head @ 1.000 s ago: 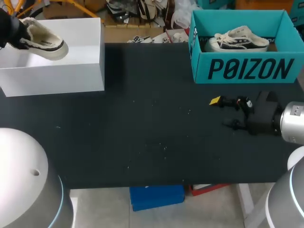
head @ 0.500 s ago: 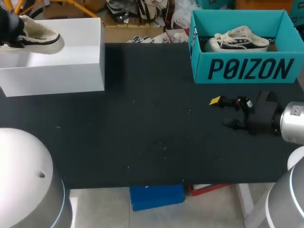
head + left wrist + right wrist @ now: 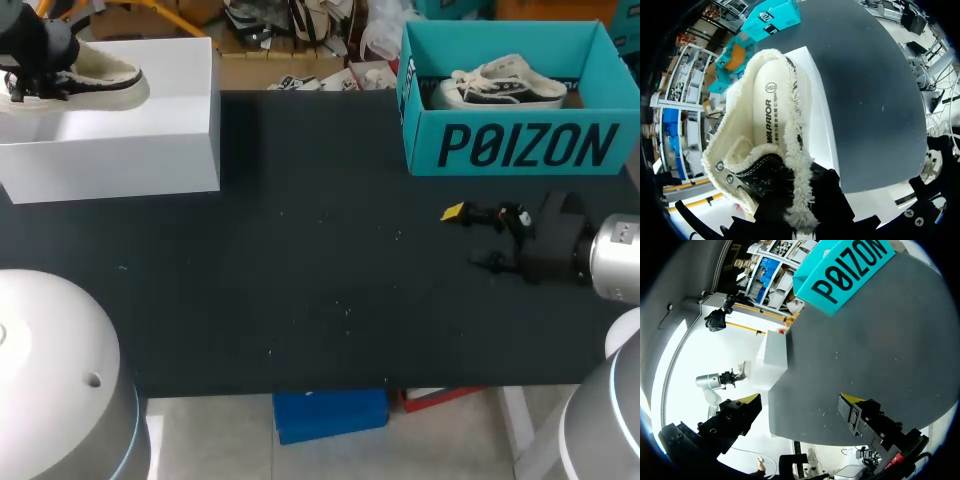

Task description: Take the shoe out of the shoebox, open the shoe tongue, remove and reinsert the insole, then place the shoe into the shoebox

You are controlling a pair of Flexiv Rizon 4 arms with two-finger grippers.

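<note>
A cream shoe (image 3: 105, 82) with a fleece lining and black trim hangs level over the open white shoebox (image 3: 130, 150) at the table's far left. My left gripper (image 3: 30, 75) is shut on its side edge by the tongue. In the left wrist view the shoe (image 3: 772, 125) lies ahead of the left gripper (image 3: 787, 202) with its printed insole (image 3: 767, 112) showing; fleece hides the fingertips. My right gripper (image 3: 470, 237) stands open low over the table at the right, holding nothing. In its own view the right gripper (image 3: 802, 401) faces the white shoebox (image 3: 775, 357) across the table.
A teal shoebox (image 3: 520, 145) stands at the far right with a second shoe (image 3: 505, 85) inside, just beyond my right gripper. The black tabletop (image 3: 320, 260) stretches between the two boxes.
The shoe in my left gripper has swung from heel-down to level over the white box. The right arm has not moved.
</note>
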